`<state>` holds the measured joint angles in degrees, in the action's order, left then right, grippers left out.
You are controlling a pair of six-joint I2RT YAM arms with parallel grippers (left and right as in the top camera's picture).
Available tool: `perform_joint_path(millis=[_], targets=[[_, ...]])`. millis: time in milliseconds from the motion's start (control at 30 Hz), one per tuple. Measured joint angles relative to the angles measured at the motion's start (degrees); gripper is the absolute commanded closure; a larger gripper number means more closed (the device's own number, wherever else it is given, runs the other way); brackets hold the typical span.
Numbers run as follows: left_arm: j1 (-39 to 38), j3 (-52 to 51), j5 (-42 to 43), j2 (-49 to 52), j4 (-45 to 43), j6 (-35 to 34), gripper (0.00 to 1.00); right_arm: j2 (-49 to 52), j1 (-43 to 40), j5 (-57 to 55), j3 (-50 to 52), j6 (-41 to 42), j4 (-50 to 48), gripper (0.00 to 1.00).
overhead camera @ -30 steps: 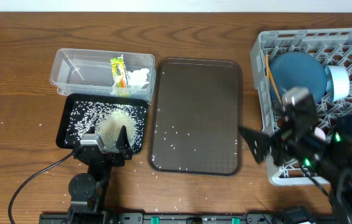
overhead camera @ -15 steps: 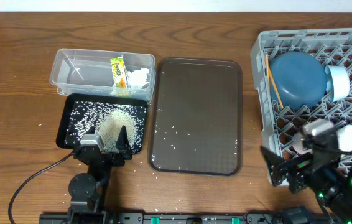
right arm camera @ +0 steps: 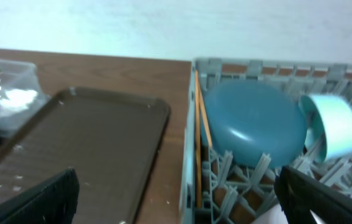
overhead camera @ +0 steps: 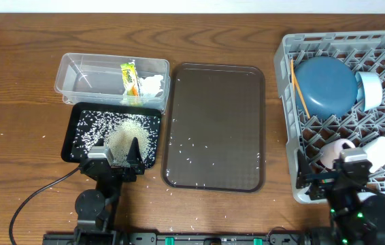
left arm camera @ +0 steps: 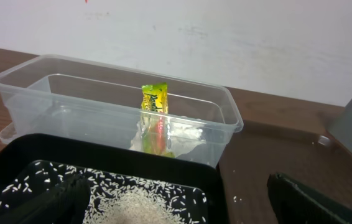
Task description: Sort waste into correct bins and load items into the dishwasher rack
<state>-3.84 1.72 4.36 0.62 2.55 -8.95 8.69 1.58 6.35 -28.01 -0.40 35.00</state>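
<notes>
**Operator:** Where can my right gripper (right arm camera: 176, 180) pass?

**Arm:** Rack (overhead camera: 286, 102), far half: blocked by 1 dark-blue dish (overhead camera: 325, 85), 1 pale-blue bowl (overhead camera: 369, 90) just beside it, and 2 chopsticks (overhead camera: 298, 88) along the left wall. Near edge: blocked by the pink cup (overhead camera: 332, 151) and white cup (overhead camera: 383, 150). I see open lattice between.

**Operator:** Centre?

**Arm:** Brown tray (overhead camera: 213, 102): flat, only scattered rice grains (overhead camera: 192, 144).

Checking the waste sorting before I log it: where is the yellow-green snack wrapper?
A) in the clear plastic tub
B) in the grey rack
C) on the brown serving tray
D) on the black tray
A: the yellow-green snack wrapper stands inside the clear plastic tub, beside the crumpled white tissue.
</notes>
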Motion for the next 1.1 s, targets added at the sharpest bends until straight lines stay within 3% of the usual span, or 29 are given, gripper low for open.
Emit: perform_joint_path(millis=[300, 500, 1100], targets=[[0.0, 0.0, 0.0, 0.0, 0.0, 0.0, 0.06, -7.7, -0.1, 0.3, 20.0, 0.0, -16.8, 0.01], [0.0, 0.0, 0.0, 0.0, 0.0, 0.0, 0.06, -7.8, -0.1, 0.7, 26.6, 0.0, -30.7, 0.01], [0.0, 0.0, 0.0, 0.0, 0.0, 0.0, 0.06, -8.0, -0.1, 0.9, 27.4, 0.0, -31.4, 0.01]])
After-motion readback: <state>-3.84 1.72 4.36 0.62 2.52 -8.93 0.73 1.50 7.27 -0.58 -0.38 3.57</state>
